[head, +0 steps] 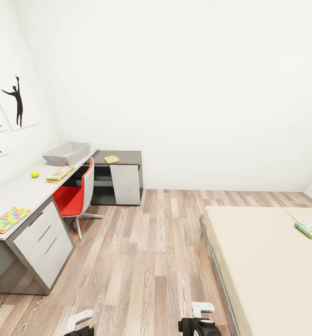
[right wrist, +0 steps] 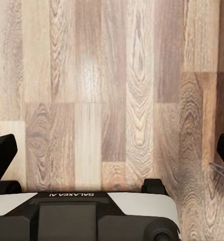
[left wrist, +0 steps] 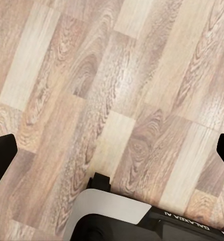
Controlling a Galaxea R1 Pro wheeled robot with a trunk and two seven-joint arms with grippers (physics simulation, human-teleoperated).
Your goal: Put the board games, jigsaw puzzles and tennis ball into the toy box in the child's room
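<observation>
The left gripper (left wrist: 112, 150) is spread wide, its two black fingertips (left wrist: 1, 158) standing at opposite edges of the left wrist view with nothing but wood-plank floor (left wrist: 117, 75) between them; it holds nothing and touches nothing. The right gripper (right wrist: 112, 150) is likewise wide apart and empty above the same floor, with its own white-and-black housing at the bottom of the view.

In the head view both arms sit low at 6 o'clock, the left arm (head: 79, 322) and right arm (head: 200, 319) just above the bottom edge. The bare floor runs from there toward the far wall. A red chair (head: 76, 196) stands at 9 o'clock, tucked against the long white table (head: 16, 191); a grey side unit (head: 123, 175) joins the table at 9 o'clock. The bed (head: 267, 261) fills 4 o'clock.

On the table, the grey toy box (head: 67, 153) sits at the far end, open-topped. Just in front of it lies a colourful flat board game (head: 60, 174), and beside that the yellow tennis ball (head: 35, 174). A bright multicoloured jigsaw puzzle (head: 8, 219) lies on the near end, well apart from the box. A small yellow flat piece (head: 111, 159), too small to identify, rests on the side unit. A green-edged board game (head: 309, 228) lies on the bed at 3 o'clock.
</observation>
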